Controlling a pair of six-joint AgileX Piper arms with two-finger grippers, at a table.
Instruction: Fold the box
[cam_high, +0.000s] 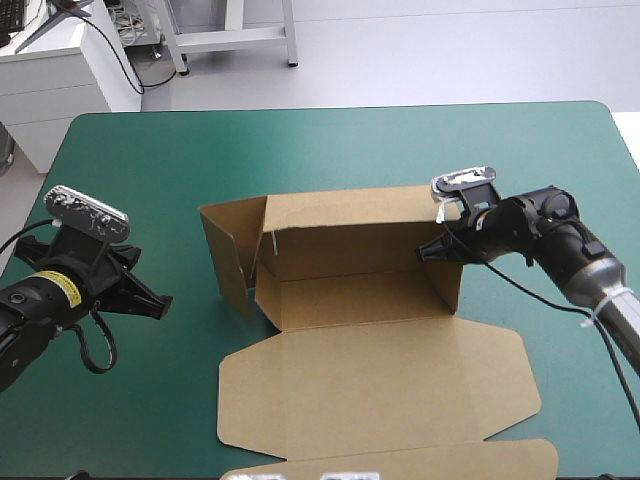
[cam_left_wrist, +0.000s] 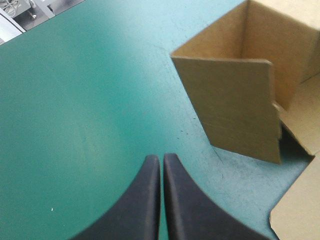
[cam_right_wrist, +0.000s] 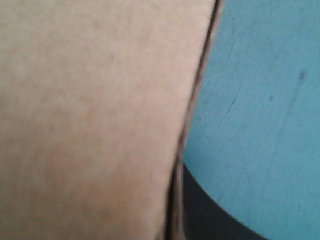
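Note:
The brown box (cam_high: 350, 250) stands half-formed mid-table, its back wall raised and its lid (cam_high: 380, 385) flat toward the near edge. A left end flap (cam_high: 228, 255) stands upright. My right gripper (cam_high: 432, 252) is at the right end wall, shut on the board. In the right wrist view the box (cam_right_wrist: 90, 115) fills one side, its edge runs into my right gripper (cam_right_wrist: 176, 172), and one black finger (cam_right_wrist: 210, 215) shows beside it. My left gripper (cam_high: 160, 303) sits shut, well left of the box. In its own view my left gripper (cam_left_wrist: 161, 159) points past the left flap (cam_left_wrist: 235, 105).
The teal-green cover (cam_high: 150, 170) is bare to the left and on the far side of the box. A narrow strip of board (cam_high: 400, 462) beyond the lid reaches the table's near edge.

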